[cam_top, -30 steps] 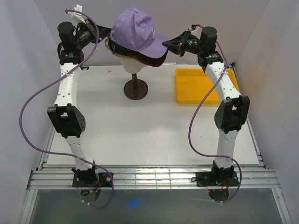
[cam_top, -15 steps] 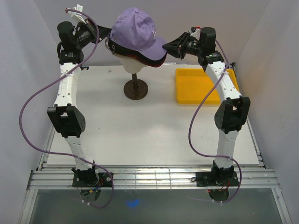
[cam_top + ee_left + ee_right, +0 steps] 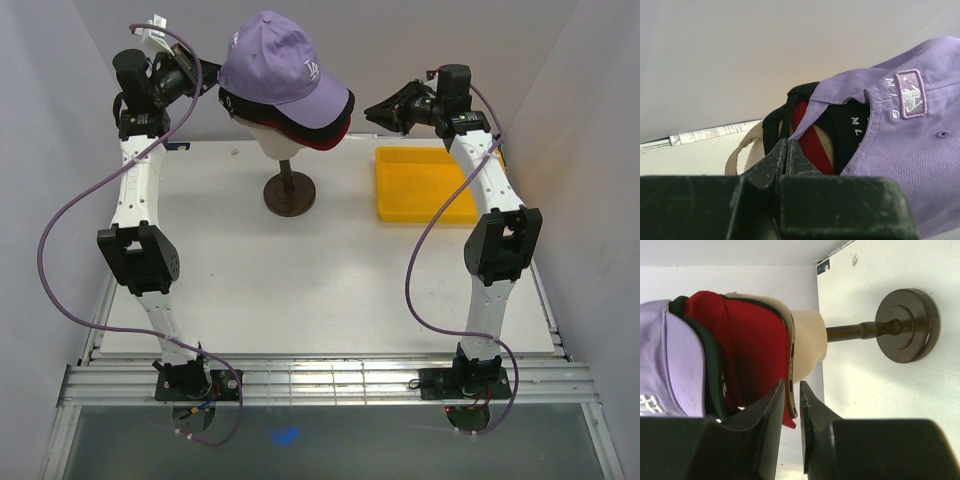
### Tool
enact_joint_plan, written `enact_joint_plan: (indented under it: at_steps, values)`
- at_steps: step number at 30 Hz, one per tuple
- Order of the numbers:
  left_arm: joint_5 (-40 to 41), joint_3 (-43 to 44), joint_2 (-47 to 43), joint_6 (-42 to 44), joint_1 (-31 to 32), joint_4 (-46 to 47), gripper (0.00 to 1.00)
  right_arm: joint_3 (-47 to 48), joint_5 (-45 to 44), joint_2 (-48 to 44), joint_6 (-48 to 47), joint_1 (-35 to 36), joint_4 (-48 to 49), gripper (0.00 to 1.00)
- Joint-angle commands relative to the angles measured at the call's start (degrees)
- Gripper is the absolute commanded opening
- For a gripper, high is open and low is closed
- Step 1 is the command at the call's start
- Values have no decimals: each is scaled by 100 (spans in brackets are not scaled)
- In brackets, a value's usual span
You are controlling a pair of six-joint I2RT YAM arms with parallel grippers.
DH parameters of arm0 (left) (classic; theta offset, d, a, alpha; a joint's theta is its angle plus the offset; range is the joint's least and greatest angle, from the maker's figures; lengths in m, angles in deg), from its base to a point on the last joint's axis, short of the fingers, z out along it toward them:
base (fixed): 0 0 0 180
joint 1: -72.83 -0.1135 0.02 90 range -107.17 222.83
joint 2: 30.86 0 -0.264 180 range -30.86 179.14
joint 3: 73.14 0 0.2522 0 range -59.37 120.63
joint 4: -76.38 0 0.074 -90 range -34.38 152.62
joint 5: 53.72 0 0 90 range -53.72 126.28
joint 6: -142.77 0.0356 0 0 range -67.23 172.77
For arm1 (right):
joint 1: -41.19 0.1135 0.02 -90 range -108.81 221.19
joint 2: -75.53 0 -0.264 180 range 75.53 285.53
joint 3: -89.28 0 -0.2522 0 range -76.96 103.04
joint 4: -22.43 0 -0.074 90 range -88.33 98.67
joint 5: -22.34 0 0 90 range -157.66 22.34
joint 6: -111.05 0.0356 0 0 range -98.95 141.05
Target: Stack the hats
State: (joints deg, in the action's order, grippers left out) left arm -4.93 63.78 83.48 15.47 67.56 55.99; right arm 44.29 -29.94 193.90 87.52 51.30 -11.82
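From above, the hats [image 3: 285, 75] sit in a pile on the head [image 3: 280, 140], high over the table [image 3: 330, 280]. The purple hat [image 3: 270, 55] is on top. The left gripper [image 3: 214, 77] is at the back of the pile. The right gripper [image 3: 372, 108] is near the brims but not touching them. I think the pile is made and the arms need to let go. To do that well, each arm should pull straight back and slowly, so no finger catches a strap or brim and tips the pile.

From the left wrist, the fingers are pressed tight together at the back of the hats. I see the purple hat's back strap between them. The tips are just in front of the red hat [image 3: 812, 145], with the black hat [image 3: 852, 127] beside it.

From the right wrist, the fingers are open just a crack and hold nothing. The brims are a little way beyond the tips.

Count: three hats for sure, one purple, one black, one red. A dark edge [image 3: 791, 370] under the red one may be a fourth. One head, one stand [image 3: 907, 325], one yellow tray [image 3: 400, 205], two grippers
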Motion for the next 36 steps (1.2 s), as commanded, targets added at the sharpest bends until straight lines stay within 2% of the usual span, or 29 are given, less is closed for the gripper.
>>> enact_joint_plan:
  at_steps: [1, 7, 15, 18, 25, 36]
  values:
    - [26, -169, 132, 188, -96, -611, 11, 4, -150, -190, -284, 35, -96, 24]
    - [-62, -142, 0, -5, -149, -401, 24, 83, -106, -252, -249, 0, -60, 25]
    - [-186, -72, -228, -260, -219, -40, 45, -31, -124, -384, -249, -35, -34, 25]
    - [-194, -37, -299, -295, -254, 13, 50, -49, -115, -428, -276, -53, -25, 26]
    - [-291, 42, -413, -462, -342, 206, 56, -154, -133, -516, -311, -70, -25, 31]
    - [-387, 51, -615, -831, -641, 514, 59, -286, -229, -797, -390, -150, -25, 35]
